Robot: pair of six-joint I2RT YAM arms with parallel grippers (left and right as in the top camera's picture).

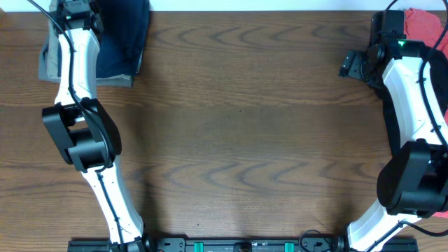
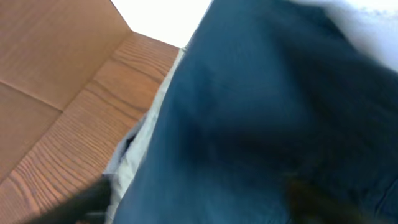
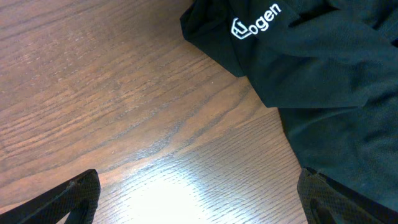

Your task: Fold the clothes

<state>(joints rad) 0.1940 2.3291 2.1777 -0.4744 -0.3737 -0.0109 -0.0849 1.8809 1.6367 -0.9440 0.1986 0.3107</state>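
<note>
Dark navy blue shorts lie on top of khaki-grey shorts at the table's far left corner. My left gripper hovers over this pile. In the left wrist view, blurred navy fabric fills most of the frame, with the pale grey shorts showing at its edge. The left gripper is open, its fingers wide apart and holding nothing. My right gripper is open above bare wood, beside a black T-shirt with a small white logo. A coral-red garment lies at the far right corner.
The brown wooden table stretches between the two arms. The left arm runs up the left side and the right arm up the right side. The table's far edge borders a white surface.
</note>
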